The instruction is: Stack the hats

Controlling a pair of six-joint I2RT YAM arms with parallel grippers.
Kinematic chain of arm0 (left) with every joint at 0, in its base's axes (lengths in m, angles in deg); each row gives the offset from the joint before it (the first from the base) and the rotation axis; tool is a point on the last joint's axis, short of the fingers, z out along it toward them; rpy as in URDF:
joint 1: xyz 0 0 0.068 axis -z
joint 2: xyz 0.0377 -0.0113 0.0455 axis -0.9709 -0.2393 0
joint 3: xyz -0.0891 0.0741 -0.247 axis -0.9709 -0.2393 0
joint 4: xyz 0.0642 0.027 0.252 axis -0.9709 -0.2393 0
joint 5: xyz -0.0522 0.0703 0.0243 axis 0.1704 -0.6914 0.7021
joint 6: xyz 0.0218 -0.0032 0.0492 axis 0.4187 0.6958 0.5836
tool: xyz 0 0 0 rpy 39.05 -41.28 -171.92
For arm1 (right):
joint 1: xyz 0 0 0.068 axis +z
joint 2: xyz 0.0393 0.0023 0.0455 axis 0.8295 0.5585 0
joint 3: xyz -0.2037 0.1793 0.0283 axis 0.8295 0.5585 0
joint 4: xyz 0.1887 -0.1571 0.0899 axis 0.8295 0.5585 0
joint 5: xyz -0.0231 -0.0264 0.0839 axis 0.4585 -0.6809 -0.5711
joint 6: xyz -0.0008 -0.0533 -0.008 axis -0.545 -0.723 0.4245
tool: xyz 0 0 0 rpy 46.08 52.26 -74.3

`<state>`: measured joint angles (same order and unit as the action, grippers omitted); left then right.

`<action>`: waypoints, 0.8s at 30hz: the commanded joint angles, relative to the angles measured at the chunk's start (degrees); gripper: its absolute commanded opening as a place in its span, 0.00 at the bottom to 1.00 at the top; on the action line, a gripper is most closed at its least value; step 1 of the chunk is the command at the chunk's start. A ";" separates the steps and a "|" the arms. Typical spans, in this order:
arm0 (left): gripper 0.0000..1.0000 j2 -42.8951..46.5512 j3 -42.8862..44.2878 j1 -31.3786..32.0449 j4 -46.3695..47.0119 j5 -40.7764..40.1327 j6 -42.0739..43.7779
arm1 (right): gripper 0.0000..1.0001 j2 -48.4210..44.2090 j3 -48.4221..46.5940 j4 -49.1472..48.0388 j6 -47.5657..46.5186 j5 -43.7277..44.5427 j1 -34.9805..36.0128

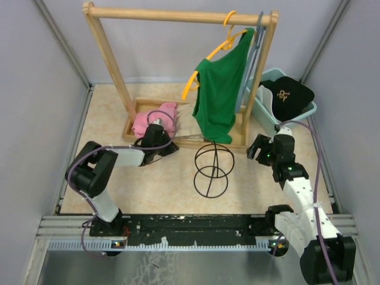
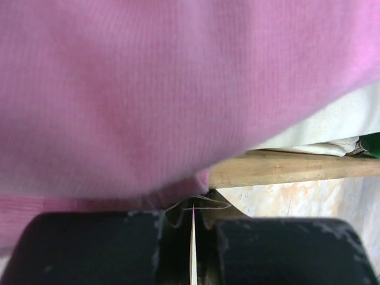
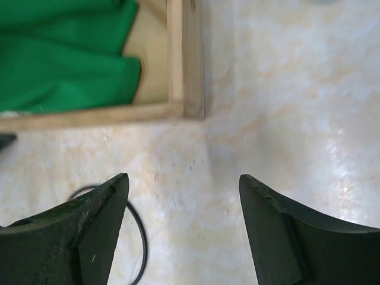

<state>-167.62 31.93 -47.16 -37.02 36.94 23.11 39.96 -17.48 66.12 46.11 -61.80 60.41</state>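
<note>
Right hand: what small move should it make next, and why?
Probably reach back and right toward the black cap in the bin. The right hand is open and empty over bare table by the rack's corner, and that cap is the nearest hat in view.

Pink cloth (image 2: 148,89) blurred, cropped by edges

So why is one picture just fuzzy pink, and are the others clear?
Left wrist view: the pink cloth is so close to the lens that it blurs. Right wrist view: blurred too, pale glare on the table. Top view: evenly lit, clear.
</note>
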 commanded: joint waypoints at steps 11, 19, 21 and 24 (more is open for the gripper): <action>0.00 -1.98 1.61 -5.48 3.37 -1.83 -1.12 | 0.34 26.08 -6.94 -3.63 7.30 -1.71 3.09; 0.00 -1.22 0.24 -9.37 4.73 -0.31 -1.05 | 0.21 32.31 -11.63 -4.05 7.04 5.13 2.76; 0.00 -1.80 0.61 -9.86 5.36 0.18 -1.03 | 0.18 34.67 -12.79 -5.05 7.11 6.67 2.76; 0.00 -3.02 1.24 -10.35 6.01 0.64 -1.19 | 0.14 39.30 -15.68 -6.91 7.23 8.58 2.75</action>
<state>-168.99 32.52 -56.32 -35.23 39.08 21.91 75.09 -28.56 63.13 52.91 -57.67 63.16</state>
